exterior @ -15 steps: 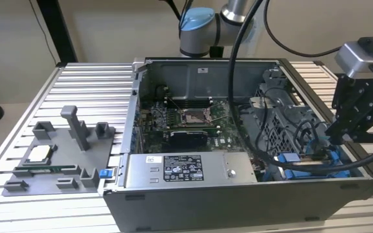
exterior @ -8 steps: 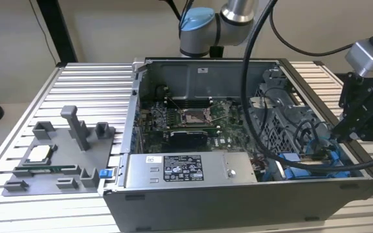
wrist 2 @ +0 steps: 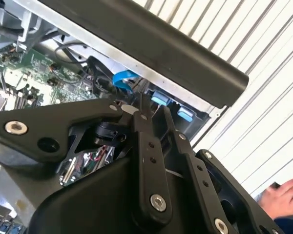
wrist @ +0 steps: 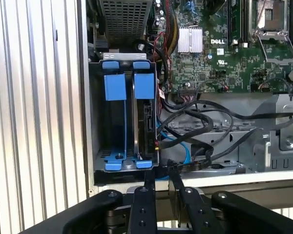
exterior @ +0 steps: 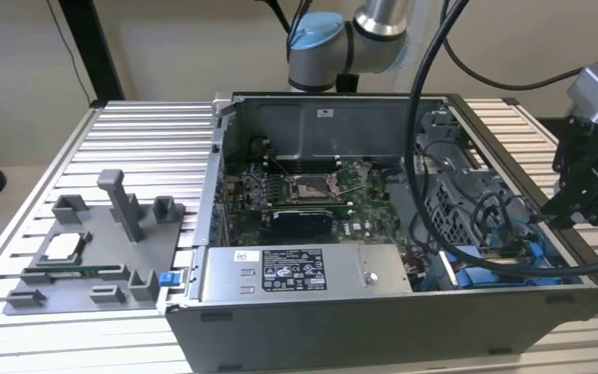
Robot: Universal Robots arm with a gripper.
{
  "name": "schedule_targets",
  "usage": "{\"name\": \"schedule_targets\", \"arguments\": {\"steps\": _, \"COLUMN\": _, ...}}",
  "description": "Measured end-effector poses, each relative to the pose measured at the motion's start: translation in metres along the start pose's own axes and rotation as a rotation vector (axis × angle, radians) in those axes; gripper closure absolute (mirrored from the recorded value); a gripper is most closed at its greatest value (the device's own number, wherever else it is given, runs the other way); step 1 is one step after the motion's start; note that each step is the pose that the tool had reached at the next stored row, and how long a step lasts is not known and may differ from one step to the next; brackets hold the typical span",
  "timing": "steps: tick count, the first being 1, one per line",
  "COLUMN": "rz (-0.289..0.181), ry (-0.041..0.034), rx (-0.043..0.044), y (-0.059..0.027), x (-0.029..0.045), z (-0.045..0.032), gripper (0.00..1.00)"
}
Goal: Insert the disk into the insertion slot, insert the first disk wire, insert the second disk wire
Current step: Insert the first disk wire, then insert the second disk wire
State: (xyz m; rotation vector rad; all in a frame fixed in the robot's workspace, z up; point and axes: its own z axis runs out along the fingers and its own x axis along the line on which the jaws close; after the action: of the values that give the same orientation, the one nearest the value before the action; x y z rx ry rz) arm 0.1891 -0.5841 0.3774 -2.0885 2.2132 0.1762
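Gripper was parked just outside the case's wall at the corner bay. Its fingers were pulled nearly together, so it was probably lined up for cable work, not for hauling anything bulky. Just past it, the insertion slot was seen with the disk apparently already seated on edge inside. The disk's connector side was turned toward the loose wires, handy for plugging. Further back, the motherboard was seen.
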Motion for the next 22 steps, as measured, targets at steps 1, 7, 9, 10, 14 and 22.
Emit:
{"name": "schedule_targets", "arguments": {"steps": 1, "rz": 0.000, "ry": -0.0181, "rx": -0.0011, "y": -0.0002, "x": 0.0002, "z": 0.0002, "gripper": 1.00}}
{"name": "schedule_targets", "arguments": {"steps": 7, "rz": 0.000, "ry": -0.0476, "rx": -0.0092, "y": -0.0034, "x": 0.0070, "z": 0.0040, "gripper": 1.00}}
{"name": "schedule_targets", "arguments": {"steps": 9, "rz": 0.000, "ry": -0.0621, "rx": -0.0101, "y": -0.0043, "x": 0.0076, "z": 0.0052, "gripper": 1.00}}
{"name": "schedule_targets", "arguments": {"steps": 10, "rz": 0.000, "ry": -0.0703, "rx": -0.0105, "y": -0.0045, "x": 0.0078, "z": 0.0058, "gripper": 1.00}}
{"name": "schedule_targets", "arguments": {"steps": 14, "rz": 0.001, "ry": -0.0849, "rx": -0.0156, "y": -0.0047, "x": 0.0088, "z": 0.0078, "gripper": 1.00}}
{"name": "schedule_targets", "arguments": {"steps": 22, "rz": 0.002, "ry": -0.0865, "rx": -0.0214, "y": -0.0048, "x": 0.0092, "z": 0.0107, "gripper": 0.00}}
